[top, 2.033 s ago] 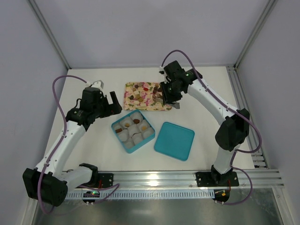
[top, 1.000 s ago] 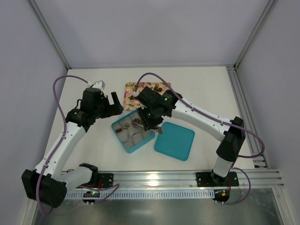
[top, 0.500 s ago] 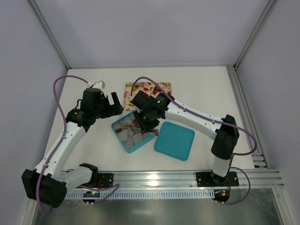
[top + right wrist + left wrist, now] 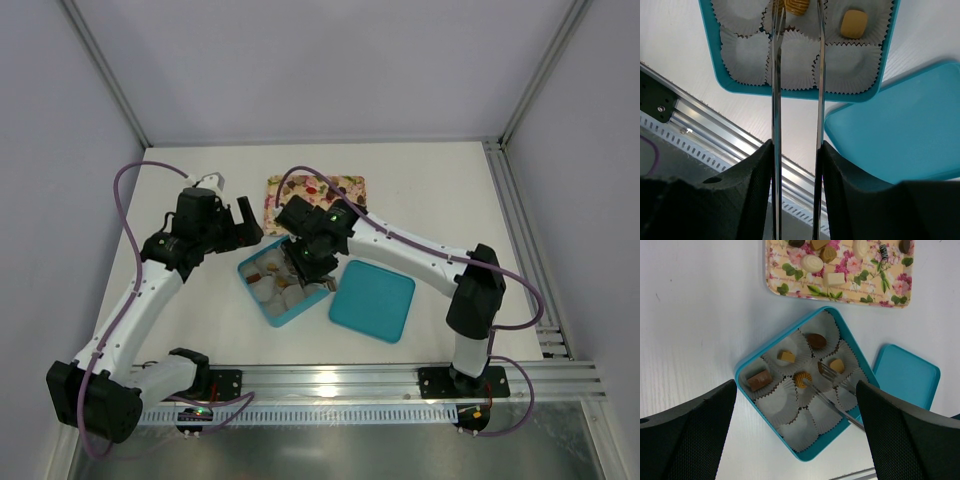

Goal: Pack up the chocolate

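The teal box (image 4: 747,365) holds white paper cups, several with a piece of chocolate: a brown block (image 4: 759,379), a tan square (image 4: 786,356), a dark oval (image 4: 816,340) and an orange swirl (image 4: 802,378). More chocolate (image 4: 812,262) lies on the flowered tray (image 4: 790,287). My right gripper (image 4: 796,145) is shut on metal tongs (image 4: 776,100). The tong tips stand apart on either side of the swirl piece (image 4: 795,6) in the middle cup. My left gripper (image 4: 797,440) hangs open above the box's left side, holding nothing.
The teal lid (image 4: 372,300) lies flat right of the box (image 4: 277,322). The tray (image 4: 345,185) sits just behind the box. The right arm reaches across above the lid and box. An aluminium rail (image 4: 715,135) runs along the near table edge.
The right arm carried the tongs from the tray to over the box and a little further left. The tong arms have spread apart. The left arm has stayed still.
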### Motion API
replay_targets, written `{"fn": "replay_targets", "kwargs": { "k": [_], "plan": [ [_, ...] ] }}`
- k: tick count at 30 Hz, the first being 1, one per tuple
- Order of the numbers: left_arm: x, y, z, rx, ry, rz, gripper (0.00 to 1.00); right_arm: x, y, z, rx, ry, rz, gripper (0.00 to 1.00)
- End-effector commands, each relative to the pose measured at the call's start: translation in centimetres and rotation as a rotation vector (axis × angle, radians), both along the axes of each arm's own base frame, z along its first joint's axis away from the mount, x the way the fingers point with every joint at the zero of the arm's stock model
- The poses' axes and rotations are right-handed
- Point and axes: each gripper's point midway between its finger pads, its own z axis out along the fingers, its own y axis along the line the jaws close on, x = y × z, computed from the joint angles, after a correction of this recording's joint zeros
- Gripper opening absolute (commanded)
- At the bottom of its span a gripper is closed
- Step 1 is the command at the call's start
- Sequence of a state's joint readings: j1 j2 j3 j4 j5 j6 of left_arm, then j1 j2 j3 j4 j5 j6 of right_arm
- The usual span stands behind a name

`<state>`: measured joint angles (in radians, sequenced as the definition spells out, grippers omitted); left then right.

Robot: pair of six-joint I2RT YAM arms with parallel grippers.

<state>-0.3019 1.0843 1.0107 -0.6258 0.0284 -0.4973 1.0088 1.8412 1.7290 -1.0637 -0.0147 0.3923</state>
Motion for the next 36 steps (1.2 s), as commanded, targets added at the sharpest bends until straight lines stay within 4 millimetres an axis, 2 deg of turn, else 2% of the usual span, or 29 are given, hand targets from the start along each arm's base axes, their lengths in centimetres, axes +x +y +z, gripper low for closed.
{"fn": "replay_targets", "kwargs": {
  "k": [1,4,8,12,13,17,19,22,24,25,26,28,36],
  "plan": [
    [0.0,-0.4,0.3,-0.018,-0.012,-0.012,1.00,1.2,0.7,2.7,0.043,-0.085,0.002,0.44],
    [0.0,-0.4,0.3,-0.019,-0.010,-0.011,1.00,1.8,0.5,3.7,0.040,-0.116,-0.004,0.45],
    [0.0,-0.4,0.3,-0.019,-0.013,-0.010,1.00,3.7,0.2,5.9,0.075,-0.165,-0.028,0.45],
    [0.0,-0.3,0.4,-0.017,-0.017,-0.007,1.00,6.8,-1.9,7.5,0.081,-0.208,-0.098,0.45],
    [0.0,-0.3,0.5,-0.017,-0.018,-0.007,1.00,8.6,-3.0,8.1,0.092,-0.227,-0.145,0.46],
    [0.0,-0.4,0.5,-0.023,-0.016,-0.010,1.00,12.9,-5.6,8.8,0.106,-0.260,-0.247,0.46],
    [0.0,-0.4,0.5,-0.022,-0.017,-0.011,1.00,15.2,-6.8,8.6,0.094,-0.272,-0.294,0.46],
    [0.0,-0.4,0.4,-0.022,-0.017,-0.009,1.00,17.4,-7.7,7.7,0.070,-0.273,-0.329,0.46],
    [0.0,-0.5,0.5,-0.023,-0.016,-0.012,1.00,19.2,-8.7,7.8,0.076,-0.283,-0.372,0.46],
    [0.0,-0.5,0.5,-0.024,-0.018,-0.012,1.00,19.9,-8.8,7.1,0.071,-0.270,-0.383,0.46],
    [0.0,-0.5,0.4,-0.024,-0.016,-0.013,1.00,20.8,-9.1,7.5,0.084,-0.283,-0.402,0.46],
    [0.0,-0.5,0.4,-0.024,-0.016,-0.013,1.00,22.2,-9.0,6.9,0.085,-0.278,-0.409,0.46],
    [0.0,-0.6,0.4,-0.027,-0.015,-0.016,1.00,23.9,-8.6,4.3,0.048,-0.252,-0.393,0.45]
  ]
}}
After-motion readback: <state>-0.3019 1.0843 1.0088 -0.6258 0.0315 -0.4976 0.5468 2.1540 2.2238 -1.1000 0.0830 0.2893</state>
